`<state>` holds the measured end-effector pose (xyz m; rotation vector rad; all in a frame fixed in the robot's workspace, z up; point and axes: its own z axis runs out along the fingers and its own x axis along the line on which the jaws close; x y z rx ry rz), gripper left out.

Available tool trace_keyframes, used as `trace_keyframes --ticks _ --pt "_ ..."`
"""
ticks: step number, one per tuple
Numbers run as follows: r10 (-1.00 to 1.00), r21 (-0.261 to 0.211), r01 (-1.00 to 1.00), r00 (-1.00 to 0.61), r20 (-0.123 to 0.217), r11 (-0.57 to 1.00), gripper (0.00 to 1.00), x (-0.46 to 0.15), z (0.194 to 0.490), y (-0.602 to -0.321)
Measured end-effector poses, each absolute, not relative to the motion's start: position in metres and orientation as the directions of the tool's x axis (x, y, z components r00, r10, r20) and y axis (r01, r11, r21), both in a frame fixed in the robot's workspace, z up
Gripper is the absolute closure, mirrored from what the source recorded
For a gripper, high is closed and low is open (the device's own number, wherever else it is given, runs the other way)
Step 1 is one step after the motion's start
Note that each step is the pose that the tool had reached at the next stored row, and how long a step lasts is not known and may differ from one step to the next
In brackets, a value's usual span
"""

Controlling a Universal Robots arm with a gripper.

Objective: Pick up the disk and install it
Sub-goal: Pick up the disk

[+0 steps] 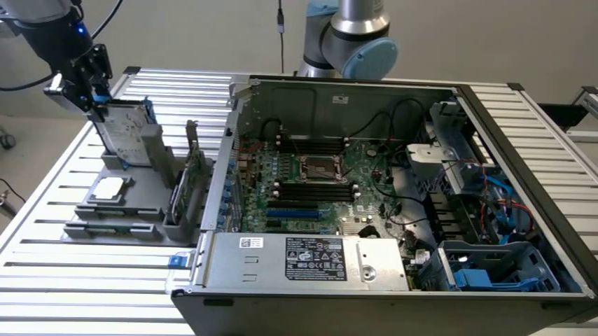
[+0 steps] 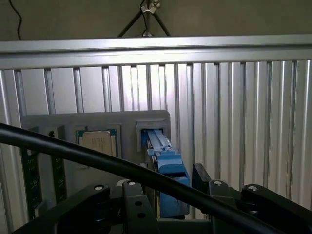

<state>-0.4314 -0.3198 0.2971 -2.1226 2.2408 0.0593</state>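
The pick-up step is being worked at the grey holder [image 1: 154,175], which is sitting on the slatted counter [image 1: 56,280] just beside the open computer case [image 1: 393,175]. The disk [image 1: 126,133] is being kept roughly upright in a slot at the end of the holder, with the edge of its blue carrier [image 2: 170,168] pointing up out of the holder. The end effector [image 1: 94,94] is being held directly above the holder, over that top edge. Its fingers [image 2: 139,204] are being seen parted, 1 on each side of the carrier, with a thin gap visible on 1 side, so nothing is being gripped as far as can be judged. For a good grasp, the carrier is best being kept centred between the 2 fingers, so that both are being brought onto its flat faces together and the disk is not being pushed sideways against the holder's slot walls. A hold low enough on the frame to be firm is being called for, without the holder's rim being struck. The black cable [image 2: 97,158] crossing before the wrist camera is being judged a possible snag, and the small square chip [image 1: 109,187] lying in the holder's tray is best being left undisturbed.
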Motion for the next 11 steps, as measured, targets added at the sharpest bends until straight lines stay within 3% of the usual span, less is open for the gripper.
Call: trace_keyframes --ticks 11 --pt "-0.997 -0.007 -0.997 -0.070 -0.027 0.070 0.51 -0.4307 0.2969 -0.3161"
